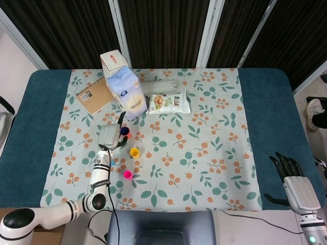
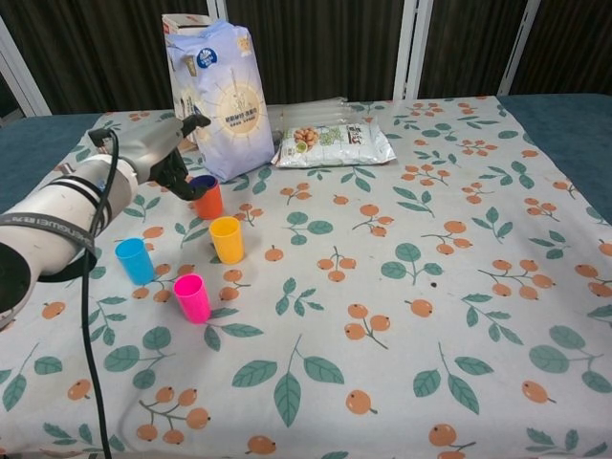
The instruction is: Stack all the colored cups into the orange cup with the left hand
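Orange cup (image 2: 208,202) has my blue cup (image 2: 202,182) sitting inside, so my left hand (image 2: 164,153) fingers spread apart.
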